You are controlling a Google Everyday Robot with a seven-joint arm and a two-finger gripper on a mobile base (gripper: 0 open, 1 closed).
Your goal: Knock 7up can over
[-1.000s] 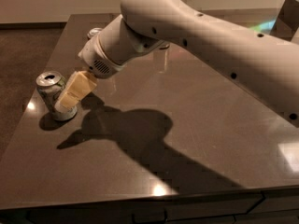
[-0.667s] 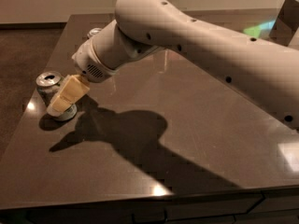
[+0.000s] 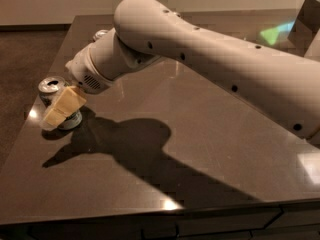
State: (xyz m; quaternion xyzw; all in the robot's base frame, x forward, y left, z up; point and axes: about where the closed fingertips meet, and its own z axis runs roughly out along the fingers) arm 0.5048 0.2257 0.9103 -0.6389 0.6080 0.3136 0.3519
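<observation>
Judging step in hand: grasp phase of the knock-over. Small aluminium drink can w/ pale body and silver top stands nr the edge of the dark brown glossy counter at view left. Top faces up, so not tipped yet. Large white robot arm reaches across the counter. The tan-padded gripper at its end sits low and angled down, directly in front of the can body and overlapping it in view. Touching or just beside, can't say which. Gripper open vs closed: cannot tell from this angle. Can's green markings not legible, as most of the body is hidden behind the gripper. What looks like a 2nd silver can top shows behind the arm, well apart from target; not the job.

Next move, est.: fingers close around the can, which stays upright. Direction matters for the knock-over after that, since the can is nr the counter edge and an outward push may send it off. Short stroke pref., then check it lies on its side.
</observation>
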